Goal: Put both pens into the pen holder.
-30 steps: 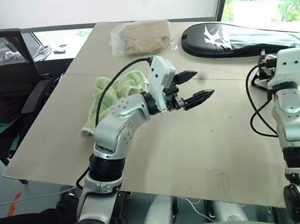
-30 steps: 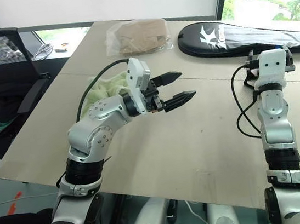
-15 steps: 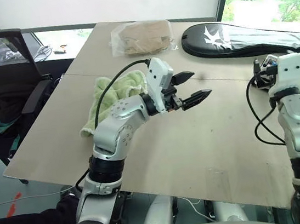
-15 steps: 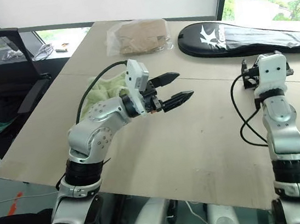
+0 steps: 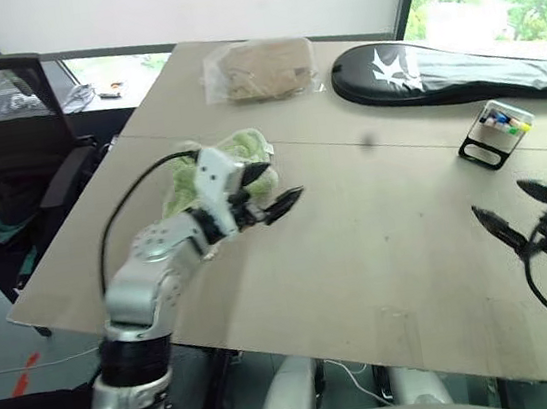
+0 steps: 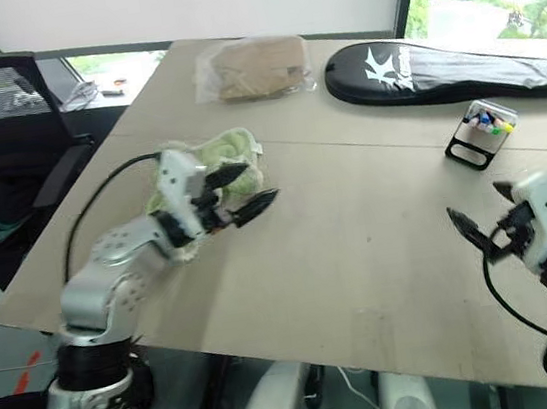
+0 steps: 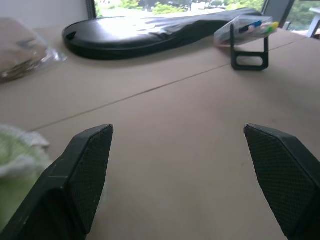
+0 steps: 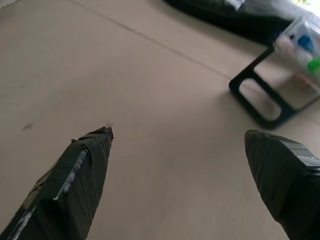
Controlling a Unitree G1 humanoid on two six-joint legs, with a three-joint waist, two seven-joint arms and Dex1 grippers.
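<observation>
Black-framed pen holder [image 5: 494,134] shows coloured marker ends; both grippers' jaws gape, empty.

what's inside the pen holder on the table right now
The pen holder shows coloured ends, blue, green and yellow among them, at its white top. Its black frame is open below, with bare table showing through. Whether these belong to the two pens cannot be told.

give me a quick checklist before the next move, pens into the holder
1. Left gripper open, nothing in it: ok.
2. Right gripper open, nothing in it: ok.
3. Pen holder upright on the table: ok.
4. Loose pens on the table: cannot tell, none in sight.
5. Pens already in the holder: cannot tell, coloured ends show at its top.
6. Green towel and racket bag apart from the holder: ok.
</observation>
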